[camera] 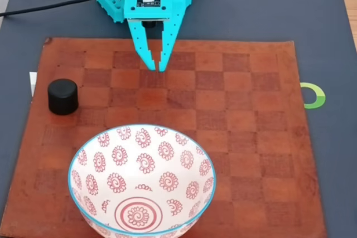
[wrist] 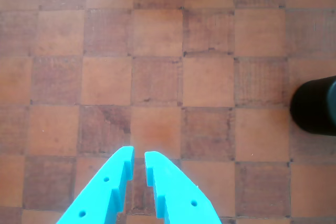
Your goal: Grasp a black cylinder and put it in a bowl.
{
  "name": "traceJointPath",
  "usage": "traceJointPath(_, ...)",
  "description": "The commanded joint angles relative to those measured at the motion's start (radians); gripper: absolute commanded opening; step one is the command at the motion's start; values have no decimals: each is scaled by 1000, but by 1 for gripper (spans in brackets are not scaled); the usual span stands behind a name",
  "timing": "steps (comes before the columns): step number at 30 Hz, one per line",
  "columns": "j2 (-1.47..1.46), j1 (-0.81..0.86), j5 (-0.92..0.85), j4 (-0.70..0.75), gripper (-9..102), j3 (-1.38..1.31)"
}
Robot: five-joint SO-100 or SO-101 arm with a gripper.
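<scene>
Closest to the lens in the fixed view, the bowl [camera: 142, 182] sits at the bottom edge of the frame, a large round white dish with red spiral motifs inside and a light blue rim, resting on the brown checkered mat [camera: 251, 137]. Its lower edge is cut off by the frame. The mat, a worn board of lighter and darker brown squares, lies on the dark grey surface [camera: 323, 20].

Up and to the left of the bowl in that view stands the black cylinder [camera: 62, 96], short, matte and flat-topped, upright near the mat's left edge and apart from the bowl. In the wrist view it appears as a dark rounded shape [wrist: 314, 106] at the right edge of the frame, partly cut off, well to the side of the fingers.

At the top of the fixed view the turquoise arm points its tool [camera: 156, 65] down toward the far rows of the checkered mat, well apart from both the cylinder and the bowl. The two fingers taper to tips that stand nearly together, with a narrow gap between them, and nothing is held. The wrist view shows the same tool [wrist: 138, 155] from above, its turquoise tips slightly parted over bare squares of the mat [wrist: 157, 77].
</scene>
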Motion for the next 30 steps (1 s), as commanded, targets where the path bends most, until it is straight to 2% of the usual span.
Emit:
traceJointPath(1, 20, -3, -8, 0, 0, -75)
traceJointPath(18, 9, 0, -9, 5, 0, -161)
traceJointPath(23, 9, 14, -9, 126, 0, -227)
traceJointPath(30, 9, 14, -9, 141, 0, -288)
